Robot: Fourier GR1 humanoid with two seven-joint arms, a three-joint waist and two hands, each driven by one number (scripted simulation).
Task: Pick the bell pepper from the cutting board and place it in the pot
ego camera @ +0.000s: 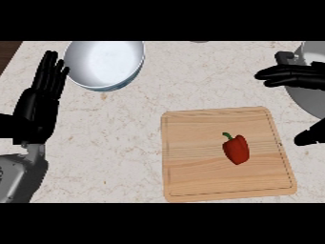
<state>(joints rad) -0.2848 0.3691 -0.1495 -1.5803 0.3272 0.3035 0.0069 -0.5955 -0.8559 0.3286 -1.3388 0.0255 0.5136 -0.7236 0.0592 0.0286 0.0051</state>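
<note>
Red bell pepper lies on cutting board. At right edge, right hand over pot, fingers spread. Resting left hand, fingers straight up, beside white bowl.

Red bell pepper lies on the wooden cutting board, grey pot upper right.

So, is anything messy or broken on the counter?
No, nothing stands out. The pepper lies on the cutting board, nothing is spilled, and the bowl sits upright at the far left. The pot at the right edge is partly hidden by the right robot hand, so I can't check all of it.
</note>
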